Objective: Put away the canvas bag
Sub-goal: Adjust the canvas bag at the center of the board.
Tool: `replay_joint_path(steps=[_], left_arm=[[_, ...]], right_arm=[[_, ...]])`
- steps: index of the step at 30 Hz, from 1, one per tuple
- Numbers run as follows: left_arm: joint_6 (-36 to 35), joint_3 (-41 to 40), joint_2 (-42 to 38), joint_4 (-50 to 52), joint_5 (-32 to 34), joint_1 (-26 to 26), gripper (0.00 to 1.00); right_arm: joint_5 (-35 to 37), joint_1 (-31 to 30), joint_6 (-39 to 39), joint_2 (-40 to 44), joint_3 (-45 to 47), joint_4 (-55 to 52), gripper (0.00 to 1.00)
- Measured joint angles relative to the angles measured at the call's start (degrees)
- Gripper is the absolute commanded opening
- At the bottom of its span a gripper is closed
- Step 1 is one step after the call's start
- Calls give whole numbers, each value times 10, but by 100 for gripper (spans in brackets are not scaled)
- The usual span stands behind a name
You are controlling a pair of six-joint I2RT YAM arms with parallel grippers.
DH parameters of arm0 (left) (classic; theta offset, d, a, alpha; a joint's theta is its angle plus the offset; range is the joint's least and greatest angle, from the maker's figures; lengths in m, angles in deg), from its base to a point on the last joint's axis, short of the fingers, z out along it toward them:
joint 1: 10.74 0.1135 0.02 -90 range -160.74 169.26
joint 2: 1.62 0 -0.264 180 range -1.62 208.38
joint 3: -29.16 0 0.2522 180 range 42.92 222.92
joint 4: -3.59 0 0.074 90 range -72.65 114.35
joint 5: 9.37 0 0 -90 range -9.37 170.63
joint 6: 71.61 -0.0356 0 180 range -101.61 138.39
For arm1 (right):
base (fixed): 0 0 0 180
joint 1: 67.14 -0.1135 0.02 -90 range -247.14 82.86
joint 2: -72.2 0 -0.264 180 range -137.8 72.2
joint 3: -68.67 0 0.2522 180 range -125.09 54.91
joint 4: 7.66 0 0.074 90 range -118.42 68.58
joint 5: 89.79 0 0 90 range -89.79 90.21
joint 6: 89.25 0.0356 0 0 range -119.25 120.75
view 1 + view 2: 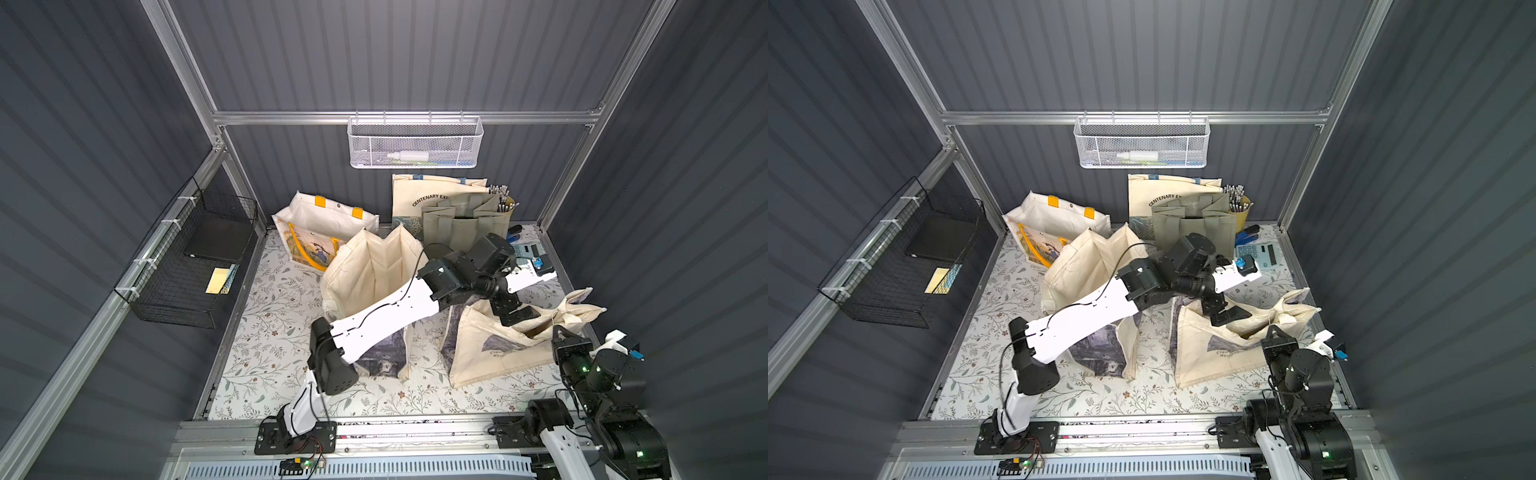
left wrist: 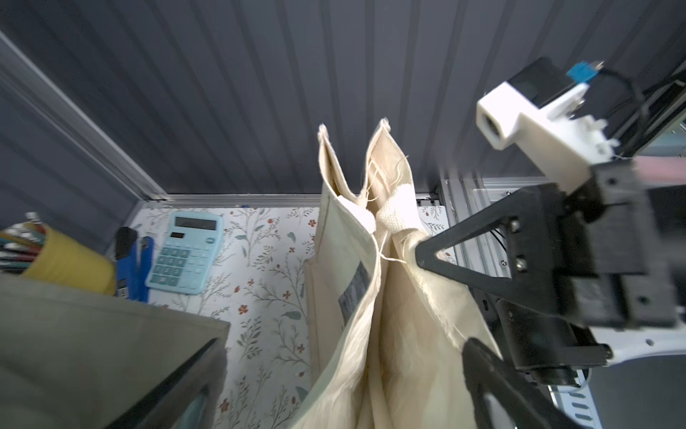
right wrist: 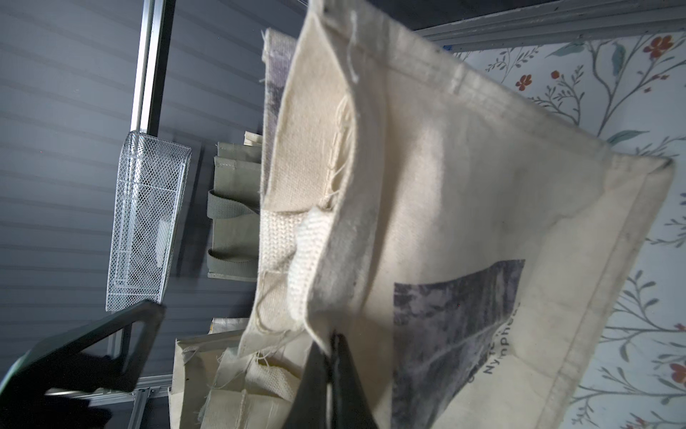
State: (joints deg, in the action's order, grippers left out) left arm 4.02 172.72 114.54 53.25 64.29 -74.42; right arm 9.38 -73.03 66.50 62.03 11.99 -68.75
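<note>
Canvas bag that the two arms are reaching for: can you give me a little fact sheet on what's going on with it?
Bag: cream canvas, slumped on the floral table
Right tool: shut on the bag's rim
Left tool: open at the bag's mouth, gripping nothing
Neighbours: standing bag, calculator
Status: not yet put away

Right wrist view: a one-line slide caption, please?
Shut right gripper pinches the rim of the printed cream canvas tote bag.

Left end effector [image 1: 517,315] spread wide, arm stretched forward; right end effector [image 3: 331,343] pinched closed.
</note>
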Motion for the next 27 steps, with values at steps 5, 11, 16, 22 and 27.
replay_joint_path(steps=[5,11,16,22,27], left_arm=[[36,-124,-149,-20,30,11,100],[113,-276,-272,-35,67,16,100],[176,-369,-286,-49,126,15,100],[227,-421,-278,-60,182,15,100],[254,-450,-282,-73,186,15,100]], right_arm=[[2,0,-5,-6,-3,2,0],[11,0,-14,-25,-26,2,0],[13,0,-23,-47,-43,2,0],[17,0,-28,-51,-59,-4,0],[25,0,-28,-36,-60,-12,0]])
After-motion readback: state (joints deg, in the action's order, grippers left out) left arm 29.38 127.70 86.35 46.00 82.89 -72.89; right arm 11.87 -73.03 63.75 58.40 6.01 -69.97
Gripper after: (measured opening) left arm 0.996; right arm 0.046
